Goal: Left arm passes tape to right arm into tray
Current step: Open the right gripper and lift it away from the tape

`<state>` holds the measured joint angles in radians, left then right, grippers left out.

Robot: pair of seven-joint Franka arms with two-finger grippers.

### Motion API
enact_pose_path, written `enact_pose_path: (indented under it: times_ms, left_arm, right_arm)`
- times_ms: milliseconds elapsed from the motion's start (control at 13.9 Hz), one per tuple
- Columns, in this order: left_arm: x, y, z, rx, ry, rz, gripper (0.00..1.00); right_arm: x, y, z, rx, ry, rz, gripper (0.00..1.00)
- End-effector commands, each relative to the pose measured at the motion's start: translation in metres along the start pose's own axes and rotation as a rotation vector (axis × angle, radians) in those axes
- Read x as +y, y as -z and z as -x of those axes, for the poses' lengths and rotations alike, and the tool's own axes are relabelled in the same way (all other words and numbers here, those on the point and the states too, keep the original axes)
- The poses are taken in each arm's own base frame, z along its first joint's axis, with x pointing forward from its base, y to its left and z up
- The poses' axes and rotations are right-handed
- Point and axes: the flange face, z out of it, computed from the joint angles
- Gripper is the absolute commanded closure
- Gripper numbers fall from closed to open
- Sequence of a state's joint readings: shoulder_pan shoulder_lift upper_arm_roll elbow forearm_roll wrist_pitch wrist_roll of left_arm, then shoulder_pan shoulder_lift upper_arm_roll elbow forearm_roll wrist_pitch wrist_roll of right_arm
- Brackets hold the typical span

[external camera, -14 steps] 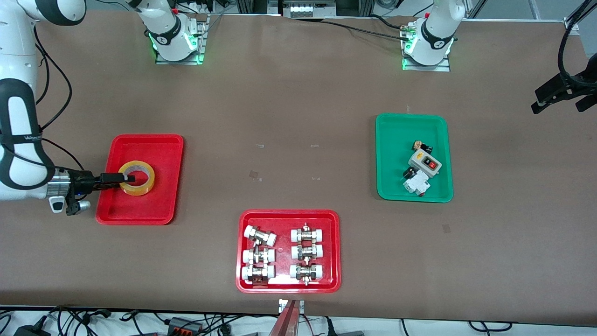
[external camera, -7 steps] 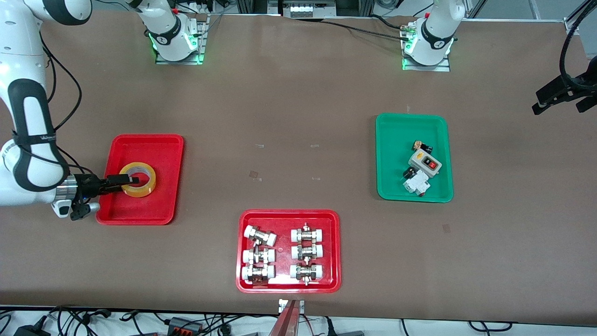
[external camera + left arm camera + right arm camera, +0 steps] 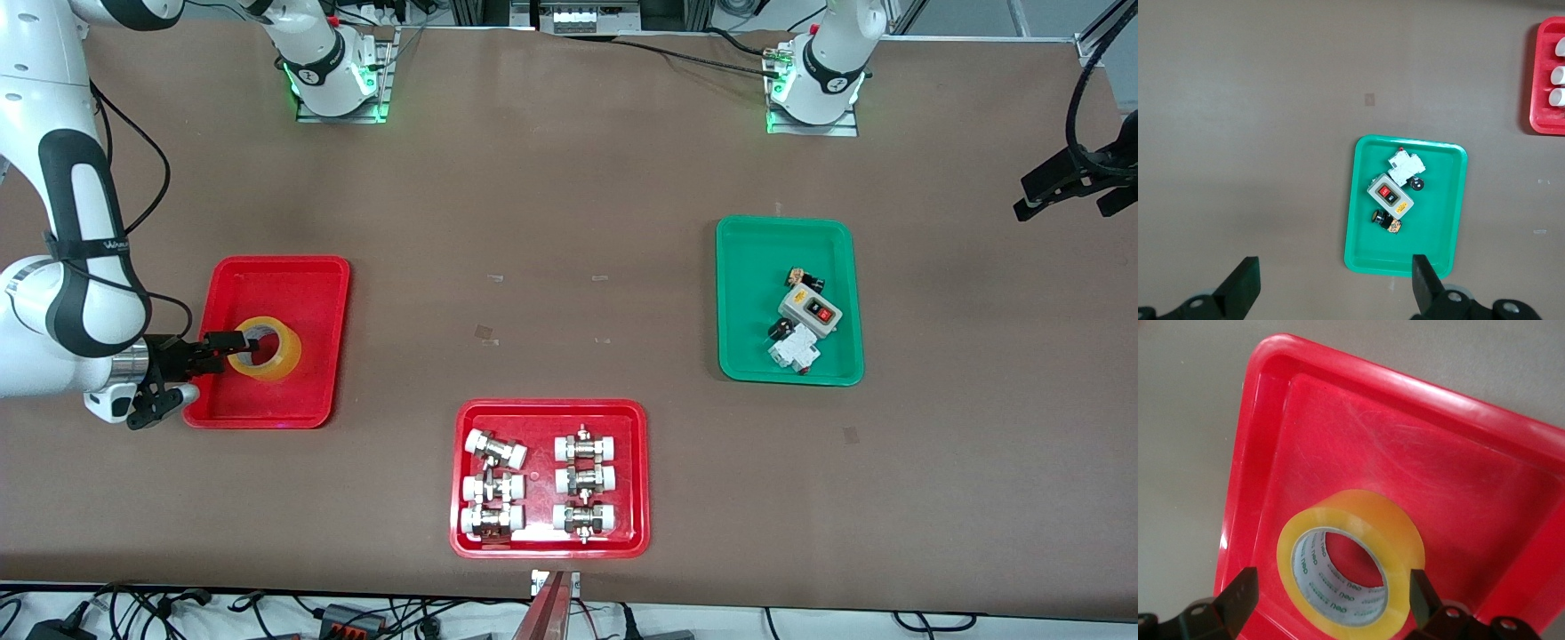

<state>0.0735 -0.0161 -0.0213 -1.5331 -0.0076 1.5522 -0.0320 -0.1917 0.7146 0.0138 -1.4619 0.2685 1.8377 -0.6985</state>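
Note:
The yellow tape [image 3: 267, 352] rests in the red tray [image 3: 281, 264] at the right arm's end of the table, with its pale core showing. In the right wrist view the tape [image 3: 1358, 520] sits on the tray floor [image 3: 1405, 447], slightly tilted. My right gripper [image 3: 224, 343] is low over the tray, beside the tape, with its jaws wide open. In its wrist view the right gripper [image 3: 1328, 595] has one finger on either side of the roll and grips nothing. My left gripper [image 3: 1071, 197] waits open and empty, high over the left arm's end of the table [image 3: 1331, 288].
A green tray [image 3: 738, 293] holds a switch box and small electrical parts; it also shows in the left wrist view [image 3: 1438, 200]. A second red tray [image 3: 551, 409] with several pipe fittings lies near the front camera's edge of the table.
My right gripper has risen a little and turned, and its fingers are still at the tape. The tape has shifted slightly in the tray. The left arm has barely moved.

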Motion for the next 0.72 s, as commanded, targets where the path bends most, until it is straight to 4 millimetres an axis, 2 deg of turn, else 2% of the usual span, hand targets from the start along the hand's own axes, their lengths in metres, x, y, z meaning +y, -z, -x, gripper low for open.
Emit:
enact_pose_path:
  times_ms: [0, 72, 215, 430, 502, 645]
  left_arm:
    - [-0.005, 0.006, -0.003, 0.003, -0.013, -0.009, 0.00]
    - [-0.005, 0.006, -0.003, 0.003, -0.013, -0.009, 0.00]
    - [-0.003, 0.005, -0.003, 0.003, -0.016, -0.009, 0.00]
    - [0.000, 0.003, -0.003, -0.004, -0.023, -0.009, 0.00]
    - [0.002, -0.001, -0.004, -0.018, -0.027, -0.009, 0.00]
    - [0.001, -0.010, -0.004, -0.037, -0.042, -0.009, 0.00]
  right_arm:
    - [-0.006, 0.011, -0.001, 0.002, 0.020, 0.042, 0.00]
    - [-0.018, 0.020, -0.006, 0.009, 0.035, 0.057, 0.00]
    - [-0.040, 0.057, -0.008, 0.036, 0.027, 0.117, 0.00]
    - [-0.075, 0.111, -0.005, 0.073, -0.083, 0.216, 0.00]
    - [-0.087, 0.124, -0.004, 0.091, -0.130, 0.226, 0.00]
    - [-0.098, 0.137, 0.004, 0.078, -0.253, 0.211, 0.00]
